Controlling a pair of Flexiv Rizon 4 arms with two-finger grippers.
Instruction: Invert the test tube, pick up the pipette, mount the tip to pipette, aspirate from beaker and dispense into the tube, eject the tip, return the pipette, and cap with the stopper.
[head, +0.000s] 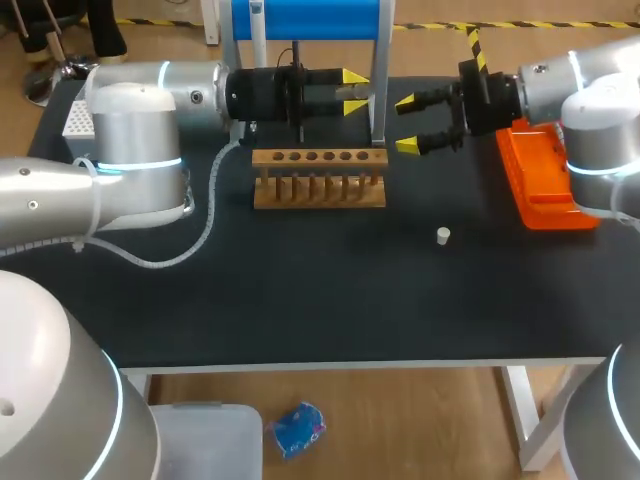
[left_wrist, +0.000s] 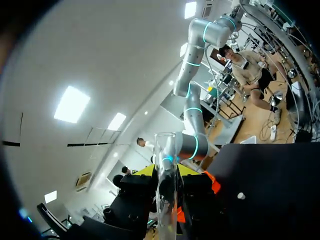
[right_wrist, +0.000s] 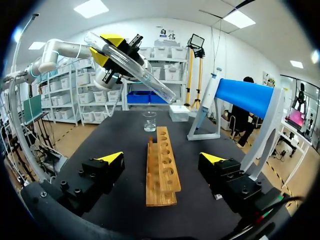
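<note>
Our left arm (head: 150, 95) stretches level over the counter (head: 300, 300), left jaws pinching the test tube (right_wrist: 135, 67), slanted in the air above the rack (head: 318, 178). Our right arm (head: 560, 85) faces it, right jaws spread wide. From overhead the tube's barely visible; the stopper (head: 443, 236) sits on the counter.

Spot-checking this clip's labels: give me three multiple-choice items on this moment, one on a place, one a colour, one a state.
1. The stopper lies: A on the floor; B on the bare table; C on a shelf.
2. The box at the table's right side is: A green; B orange; C white.
3. The left gripper is: A open; B shut on nothing; C shut on the test tube.
B: it sits alone on the dark tabletop. B: orange in the head view. C: both yellow tips clamp the glass tube.
</note>
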